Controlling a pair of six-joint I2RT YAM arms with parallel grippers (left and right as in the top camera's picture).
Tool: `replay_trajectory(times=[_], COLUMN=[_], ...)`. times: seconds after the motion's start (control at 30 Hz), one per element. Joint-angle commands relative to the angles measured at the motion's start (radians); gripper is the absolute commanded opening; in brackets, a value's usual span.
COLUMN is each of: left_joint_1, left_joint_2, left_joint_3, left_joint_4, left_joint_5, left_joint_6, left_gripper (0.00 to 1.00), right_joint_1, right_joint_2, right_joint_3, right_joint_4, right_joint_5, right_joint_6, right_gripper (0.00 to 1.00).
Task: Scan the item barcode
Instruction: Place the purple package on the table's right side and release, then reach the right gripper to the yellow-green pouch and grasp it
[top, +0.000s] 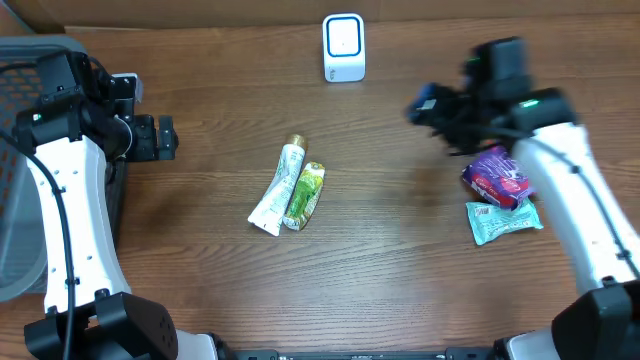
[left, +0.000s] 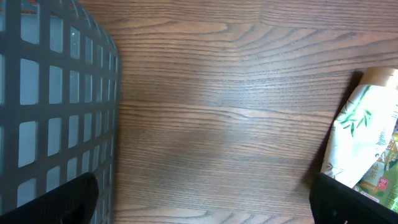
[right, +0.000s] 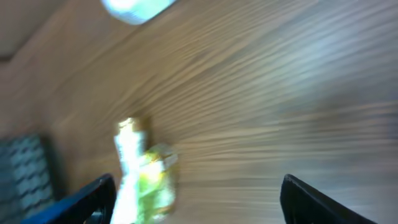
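Overhead: tube (top: 277, 188) and pouch (top: 305, 194) lie touching on the worktop (top: 400, 280), with the scanner (top: 343, 47) beyond them.
Left wrist: left jaws wide open, empty, beside the basket (left: 56, 93).
Right wrist: right jaws open, empty. Best to grip the tube mid-body, leaving any barcode uncovered.

Bare wood between scanner (top: 343, 47) and two tubes (top: 279, 190) mid-table, wide bare strip right of the tubes, basket (top: 18, 75) walling the left edge, packets (top: 497, 178) heaped near the right edge.

A grey lattice-walled plastic basket (left: 56, 106) stands at the left edge of a dark brown wooden counter (top: 400, 270).
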Motion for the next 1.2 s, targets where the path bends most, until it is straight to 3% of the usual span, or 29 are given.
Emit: replay_trajectory(times=[0.0,0.3,0.5,1.0,1.17], left_joint_1=[0.004,0.004,0.004,0.004,0.003], left_joint_2=[-0.011,-0.011,-0.011,-0.011,-0.011], left_joint_3=[-0.005,-0.005,-0.005,-0.005,-0.005], left_joint_4=[0.000,0.000,0.000,0.000,0.000], left_joint_5=[0.003,0.003,0.003,0.003,0.003], left_joint_6=[0.026,0.026,0.026,0.026,0.026], left_gripper=[1.00,1.00,0.99,1.00,1.00], right_joint_1=[0.148,0.434,0.492,0.409,0.314], right_joint_2=[0.039,0.224,0.308,0.316,0.316], right_joint_3=[-0.078,-0.119,-0.120,-0.120,-0.120], right_joint_4=[0.116,0.349,0.328,0.090,0.056], right_joint_5=[-0.008,0.109,0.108,0.207,0.117], right_joint_6=[0.180,0.321,0.355,0.228,0.091], right_gripper=[0.81,0.80,0.73,0.68,0.69])
